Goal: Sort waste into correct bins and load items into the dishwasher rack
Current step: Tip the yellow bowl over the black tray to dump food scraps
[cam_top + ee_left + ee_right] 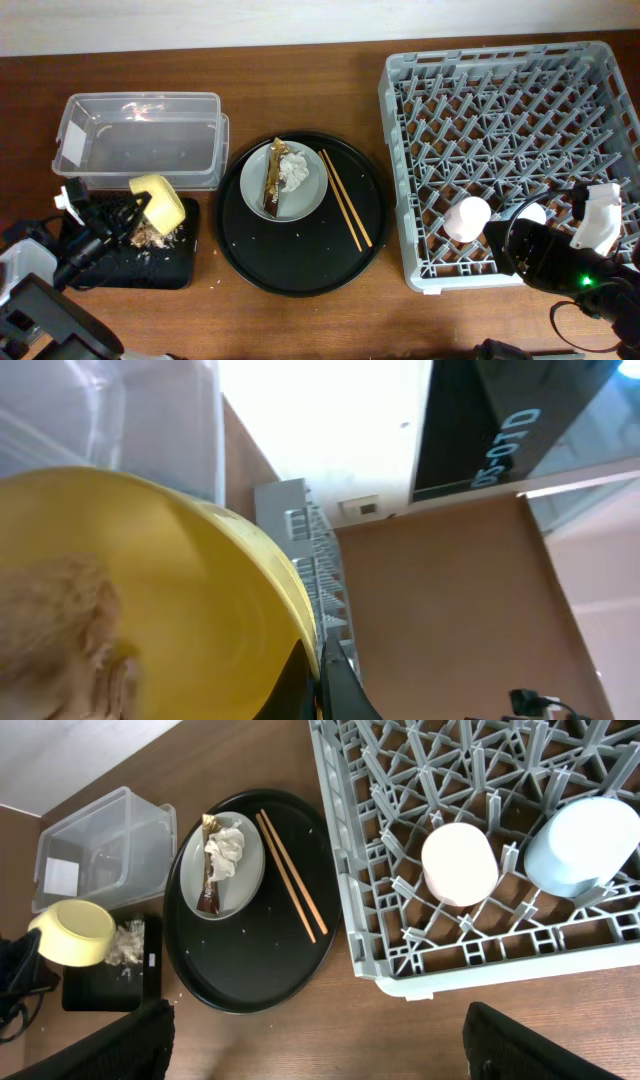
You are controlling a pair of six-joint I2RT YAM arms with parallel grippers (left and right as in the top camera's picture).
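Note:
My left gripper (322, 685) is shut on the rim of the yellow bowl (160, 202), holding it tilted over the shallow black tray (150, 262). Beige food scraps (160, 238) lie on that tray, and some still cling inside the bowl (60, 630). The grey-green plate (305, 203) carries the crumpled napkin (294, 170) and the gold-brown wrapper (272, 180). Two chopsticks (345, 212) lie beside it. The pink cup (460, 863) and the light-blue cup (583, 840) sit upside down in the grey rack (500, 100). My right gripper (318, 1045) is open and empty above the rack.
The clear tub (140, 140) stands empty behind the black tray. The plate and chopsticks rest on a large round black tray (300, 262) between the bins and the rack. My right arm body covers the rack's front right corner.

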